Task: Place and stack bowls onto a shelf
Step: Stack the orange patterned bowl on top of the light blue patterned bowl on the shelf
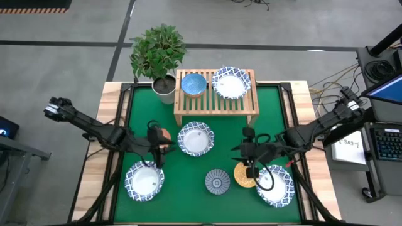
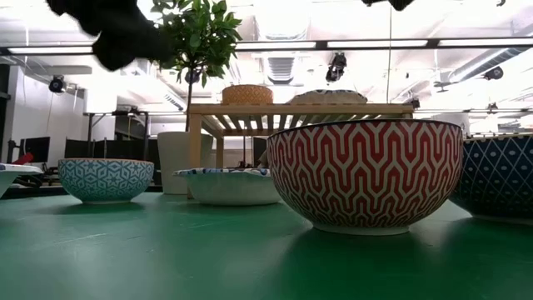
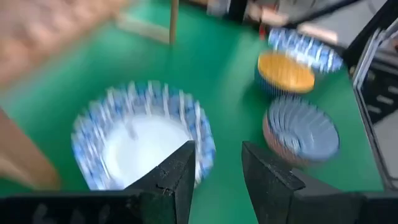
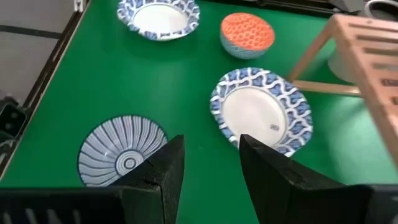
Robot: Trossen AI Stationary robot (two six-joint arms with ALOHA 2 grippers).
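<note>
The light-wood shelf (image 1: 215, 108) stands at the far middle of the table and carries a light blue bowl (image 1: 193, 85) and a white blue-rimmed bowl (image 1: 231, 83). On the green mat sit three more white bowls (image 1: 195, 139) (image 1: 144, 181) (image 1: 274, 186), the orange-red bowl (image 1: 165, 134), the grey-blue striped bowl (image 1: 218, 181) and the yellow-orange bowl (image 1: 242, 176). My left gripper (image 1: 154, 149) (image 3: 217, 168) hovers part open between the orange-red bowl and the near-left white bowl. My right gripper (image 1: 250, 157) (image 4: 211, 162) hovers part open high above the mat, beyond the yellow-orange bowl.
A potted green plant (image 1: 160, 56) stands at the shelf's left end. The shelf has no free stretch of slats at its right end (image 1: 250, 88). In the low view the striped bowl's red zigzag outside (image 2: 366, 175) fills the foreground.
</note>
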